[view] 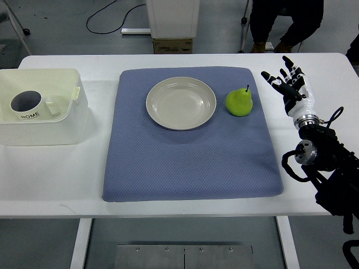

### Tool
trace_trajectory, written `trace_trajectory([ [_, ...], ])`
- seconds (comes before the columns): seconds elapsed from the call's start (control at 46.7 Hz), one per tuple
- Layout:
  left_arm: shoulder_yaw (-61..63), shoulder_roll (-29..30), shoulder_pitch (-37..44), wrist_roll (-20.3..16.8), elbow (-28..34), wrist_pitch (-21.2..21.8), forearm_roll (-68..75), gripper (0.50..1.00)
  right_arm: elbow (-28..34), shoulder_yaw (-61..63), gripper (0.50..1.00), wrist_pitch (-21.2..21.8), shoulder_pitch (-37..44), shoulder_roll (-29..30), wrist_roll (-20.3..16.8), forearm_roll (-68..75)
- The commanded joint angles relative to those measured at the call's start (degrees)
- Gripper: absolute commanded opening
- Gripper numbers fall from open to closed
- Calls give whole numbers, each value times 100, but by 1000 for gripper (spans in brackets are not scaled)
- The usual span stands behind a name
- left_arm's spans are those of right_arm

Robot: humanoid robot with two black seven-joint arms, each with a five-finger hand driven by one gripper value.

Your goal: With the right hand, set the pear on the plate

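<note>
A green pear with a dark stem stands upright on the blue mat, just right of an empty cream plate. My right hand is over the white table, right of the pear and apart from it. Its fingers are spread and it holds nothing. My left hand is out of view.
A white plastic bin at the table's left holds a white mug. A person's legs and shoes show beyond the far edge. A white stand and a cable lie on the floor behind the table.
</note>
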Motion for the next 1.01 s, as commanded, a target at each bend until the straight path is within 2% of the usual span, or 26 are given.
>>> trace_trajectory([
  [0.0,0,0,9,0,0,0,-2,1000,0,-1,1000,0,18,11,0,0],
  [0.985,0,0,61,-9,0,0,-2,1000,9,-1,1000,0,177,-42,0,0],
])
